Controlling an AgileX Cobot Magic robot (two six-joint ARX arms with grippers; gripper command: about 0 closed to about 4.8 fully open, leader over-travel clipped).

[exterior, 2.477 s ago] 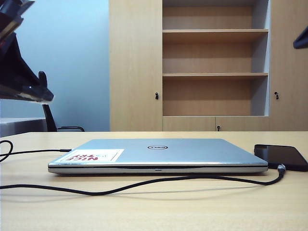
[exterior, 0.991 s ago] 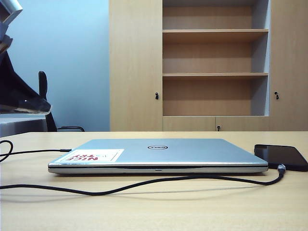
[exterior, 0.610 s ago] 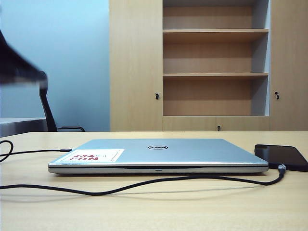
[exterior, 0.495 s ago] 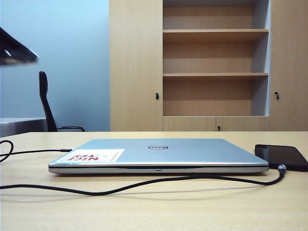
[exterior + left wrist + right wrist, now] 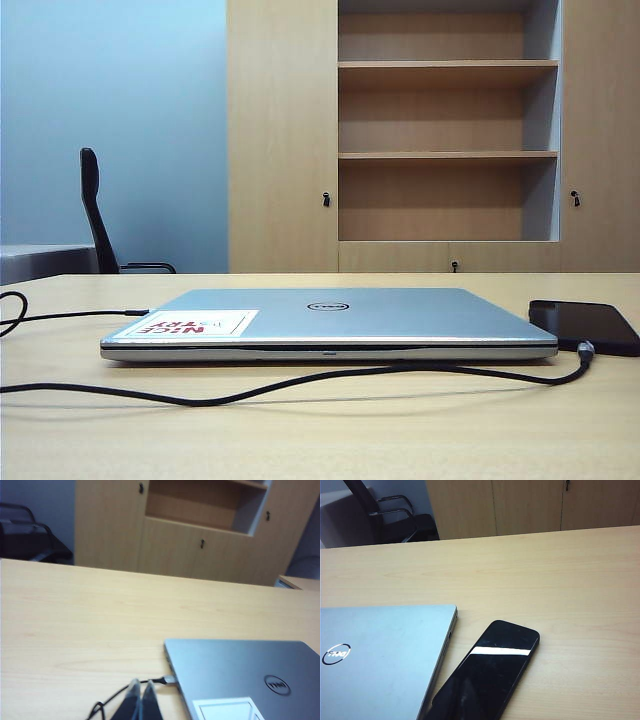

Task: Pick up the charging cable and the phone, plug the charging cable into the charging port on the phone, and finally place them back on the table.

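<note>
1. Counter (image 5: 320,430): light wood-grain top carrying all items; neither arm shows in the exterior view
2. Laptop (image 5: 330,320): silver, lid closed, white-and-red sticker on the lid, lying at the middle of the counter; not a task item
3. Phone (image 5: 585,325): black, screen up, flat on the counter just beside the laptop on the right of the exterior view; the right wrist view shows it free of any grip
4. Charging cable (image 5: 250,388): black cord running along the counter in front of the laptop from the left edge of the view to the phone, with a further loop at far left; its other end sits at the side of the laptop in the left wrist view
5. Plug (image 5: 584,349): small grey metal end resting at the phone's near edge and reading as seated; the charging port itself is too small to make out
6. Left gripper (image 5: 139,702): jaws pressed together with nothing between them, above the counter near the cable by the laptop
7. Right gripper: only faintly visible in its own wrist view, which looks down on the phone; jaws taken as closed, and nothing appears held
8. Step in hand, as a judgement: the final placing looks done, with cable and phone joined on the counter
9. Next move, as a judgement: none on the items; both arms need only keep clear of cord and phone
</note>
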